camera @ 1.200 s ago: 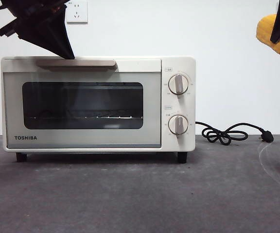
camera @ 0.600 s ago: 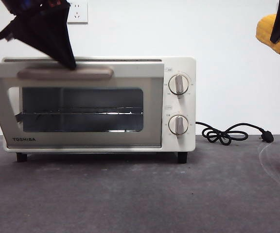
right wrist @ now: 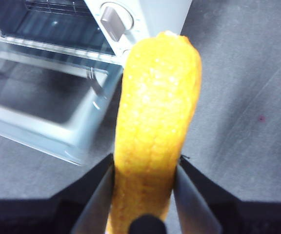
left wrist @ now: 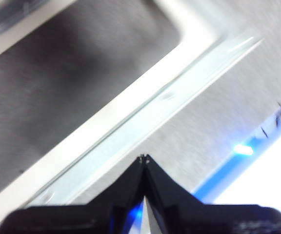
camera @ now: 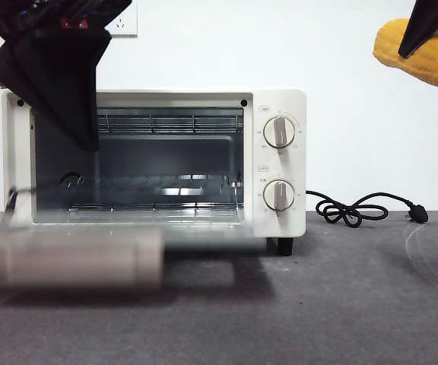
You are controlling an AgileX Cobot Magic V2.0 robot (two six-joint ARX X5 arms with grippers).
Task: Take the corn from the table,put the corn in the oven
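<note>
Oven [camera: 280, 160] door [camera: 74, 258] is down and blurry; left gripper [left wrist: 144, 158] sits over it, jaws pinched together on nothing; right gripper [right wrist: 143, 170] is clamped on the corn [camera: 420, 53], held high, well right of the oven; risk imo: swinging in, the corn clips the door edge or the knobs [camera: 279, 131].

Black power cord [camera: 360, 208] coiled near the wall, white wall socket [camera: 123, 23] above
</note>
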